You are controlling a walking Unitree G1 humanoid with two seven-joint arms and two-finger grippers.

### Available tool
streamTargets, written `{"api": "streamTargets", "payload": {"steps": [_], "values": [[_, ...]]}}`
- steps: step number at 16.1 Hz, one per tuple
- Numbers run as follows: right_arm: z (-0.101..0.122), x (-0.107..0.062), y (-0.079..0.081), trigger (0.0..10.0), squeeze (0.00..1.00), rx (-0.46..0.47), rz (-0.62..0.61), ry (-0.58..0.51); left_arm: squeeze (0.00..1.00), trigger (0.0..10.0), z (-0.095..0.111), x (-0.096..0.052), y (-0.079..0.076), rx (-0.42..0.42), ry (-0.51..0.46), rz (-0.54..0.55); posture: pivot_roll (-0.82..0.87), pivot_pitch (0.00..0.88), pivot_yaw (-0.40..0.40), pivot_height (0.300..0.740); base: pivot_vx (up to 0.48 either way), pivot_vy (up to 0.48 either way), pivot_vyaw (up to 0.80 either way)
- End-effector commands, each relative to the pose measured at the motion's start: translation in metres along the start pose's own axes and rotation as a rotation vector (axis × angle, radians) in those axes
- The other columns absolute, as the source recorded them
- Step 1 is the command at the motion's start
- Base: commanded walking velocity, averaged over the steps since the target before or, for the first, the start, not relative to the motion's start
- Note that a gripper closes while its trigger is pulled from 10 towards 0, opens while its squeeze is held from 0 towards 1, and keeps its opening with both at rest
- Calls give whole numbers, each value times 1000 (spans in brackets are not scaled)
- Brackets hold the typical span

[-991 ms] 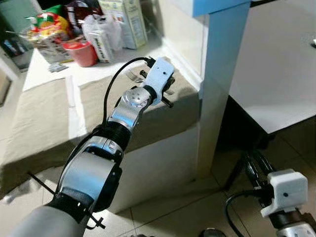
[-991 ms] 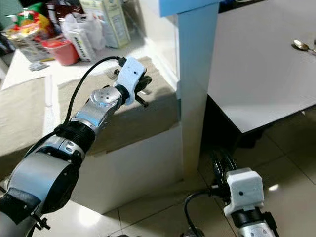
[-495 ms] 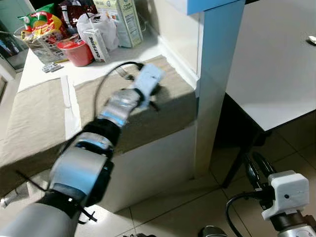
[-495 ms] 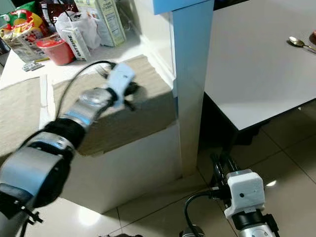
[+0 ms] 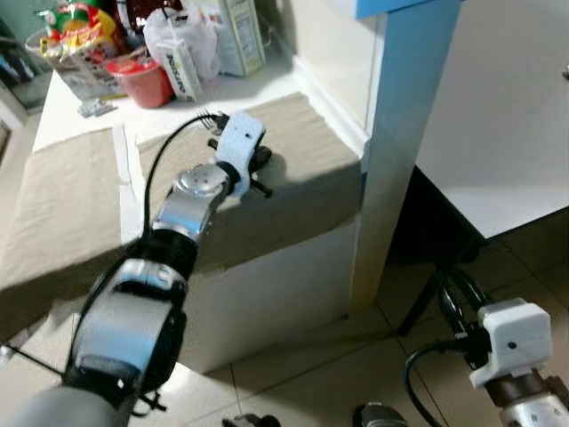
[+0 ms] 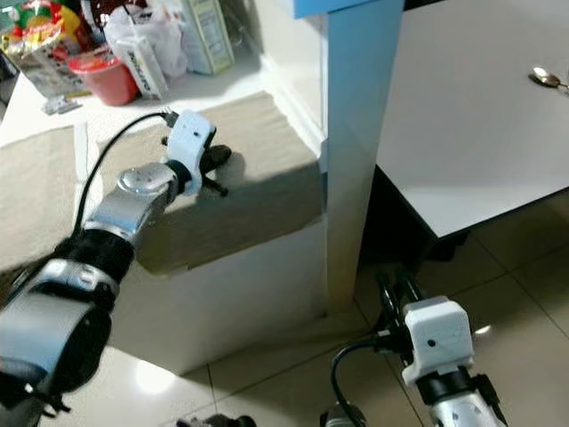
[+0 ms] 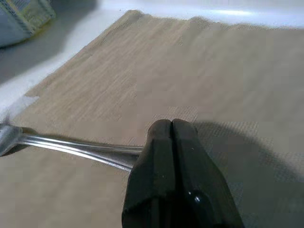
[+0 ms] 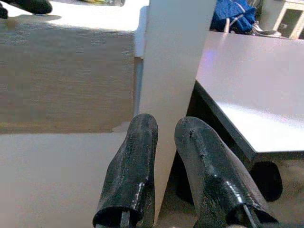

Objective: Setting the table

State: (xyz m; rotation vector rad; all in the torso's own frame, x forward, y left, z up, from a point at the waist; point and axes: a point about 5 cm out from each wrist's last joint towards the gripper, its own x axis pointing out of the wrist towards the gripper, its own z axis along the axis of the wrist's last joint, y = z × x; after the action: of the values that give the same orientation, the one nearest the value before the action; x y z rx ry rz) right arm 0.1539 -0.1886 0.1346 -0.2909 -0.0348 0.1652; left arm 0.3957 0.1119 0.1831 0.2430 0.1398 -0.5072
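Head views: the left end effector (image 5: 258, 165) is seen reached out over the tan placemat (image 5: 302, 169) on the white worktop (image 5: 89, 124). Its fingers are masked there by the white wrist housing. A fork (image 5: 209, 116) is made out at its tip, tines toward the groceries: a red cup (image 5: 140, 78), a white bag (image 5: 173, 44) and a carton (image 5: 240, 31). To the right, past the blue pillar (image 5: 400, 133), a second white table (image 6: 480, 107) is seen with a spoon (image 6: 547, 78) already laid. The right end effector (image 6: 398, 294) is held idle at about table-top height.

Left wrist view: the fingers (image 7: 178, 175) are clenched, with a metal handle caught between them, so the fork (image 7: 71, 147) is judged grasped. It lies low over the placemat; whether it is lifted or touching cannot be told. The tines run off frame.

Right wrist view: the fingers (image 8: 133, 166) are parted, nothing between them, pointed at the pillar and table edge.

Step in hand, as judged: setting the carried fork down on the tan placemat. The grip is near the handle end, so a straight lowering is advised before any release, with the wrist kept level against rotation in the pads.

Hard to read: the grip depth on the handle and the fork's head.
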Motion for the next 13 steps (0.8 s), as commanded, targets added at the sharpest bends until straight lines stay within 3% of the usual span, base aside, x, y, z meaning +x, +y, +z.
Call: {"api": "streamTargets", "payload": {"steps": [1, 3, 8, 9, 10, 11, 13], "values": [[-4, 1, 2, 10000, 0, 4, 15, 25, 0, 10000, 5, -3, -2, -34, -6, -18, -232, 107, 142, 740, 0, 0, 0], [-5, 3, 2, 10000, 0, 0, 18, 25, 0, 10000, 9, -14, -11, -73, -7, -43, -235, 104, 143, 740, 0, 0, 0], [-7, 6, 3, 10000, 0, -3, 17, 33, 0, 10000, -21, -50, -10, -151, 119, 23, -220, 97, 146, 740, 0, 0, 0], [-9, 7, 3, 10000, 0, -1, 17, 33, 0, 10000, -16, -58, -9, -136, 96, 34, -209, 87, 146, 740, 0, 0, 0], [-10, 9, 3, 10000, 0, 3, 17, 28, 0, 10000, 0, -56, -6, -108, 17, 45, -205, 81, 146, 740, 0, 0, 0], [-10, 13, 4, 10000, 0, 2, 23, 15, 0, 10000, 26, -49, -2, -61, -105, 55, -205, 70, 145, 740, 0, 0, 0], [-10, 16, 4, 10000, 0, 4, 20, 9, 0, 10000, 50, -42, 3, -41, -198, 57, -209, 57, 145, 740, 0, 0, 0]]}}
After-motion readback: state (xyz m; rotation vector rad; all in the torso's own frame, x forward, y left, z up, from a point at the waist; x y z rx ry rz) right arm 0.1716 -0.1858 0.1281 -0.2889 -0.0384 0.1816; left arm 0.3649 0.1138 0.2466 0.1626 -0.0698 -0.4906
